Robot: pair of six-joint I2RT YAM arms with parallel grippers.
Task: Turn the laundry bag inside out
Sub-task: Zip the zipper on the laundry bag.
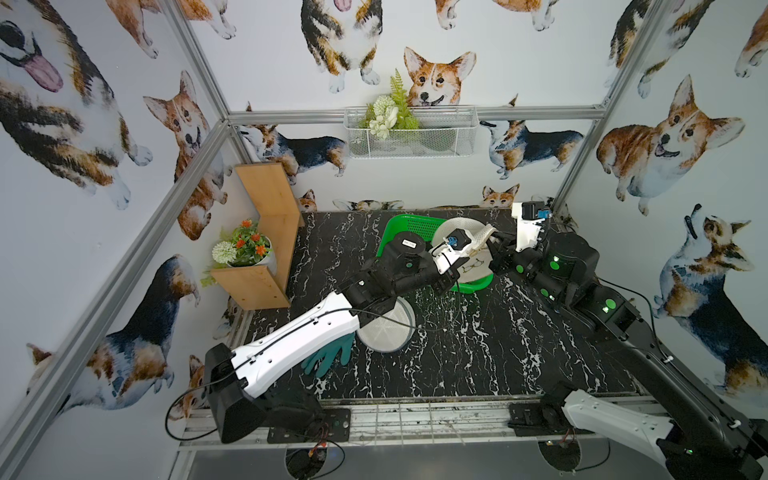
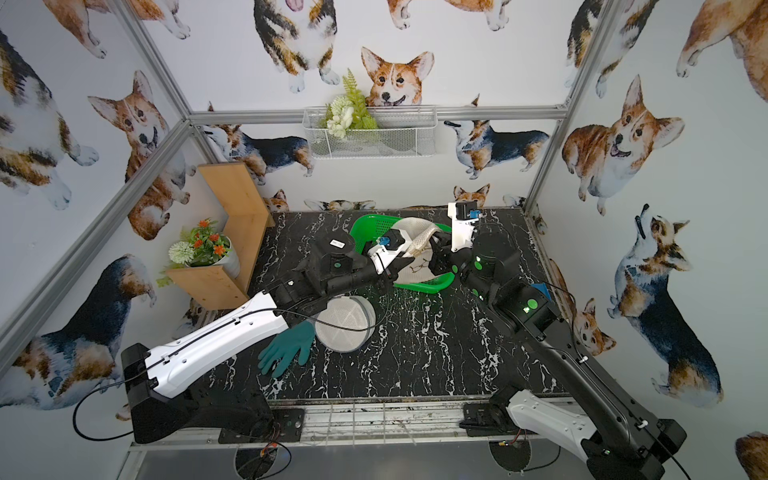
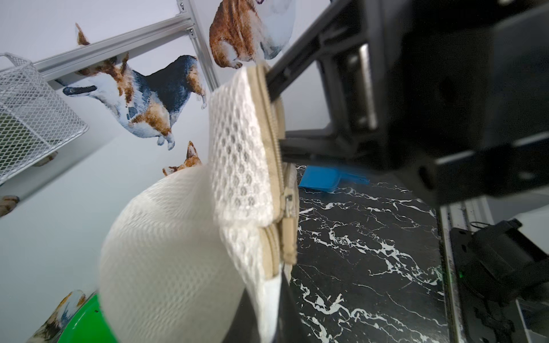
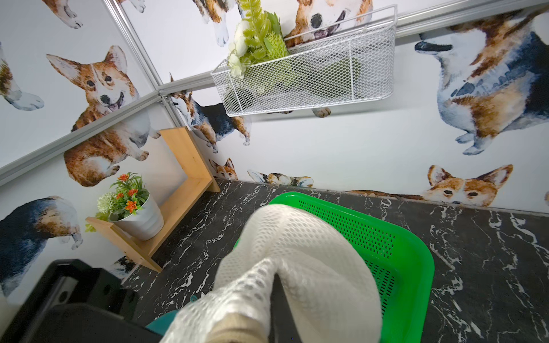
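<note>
The laundry bag is a round white mesh pouch with a beige zipper. It hangs lifted above the green basket in both top views. My left gripper is shut on the bag's mesh edge just below the zipper pull. My right gripper is shut on the zipper edge on the opposite side, and its black fingers show against the zipper. The two grippers are close together. The bag bulges out over the basket.
A second round mesh piece and a teal glove lie under the left arm. A dark outline shows on the bag. A blue scoop lies at the table's right. A wooden shelf with a flower pot stands at the left.
</note>
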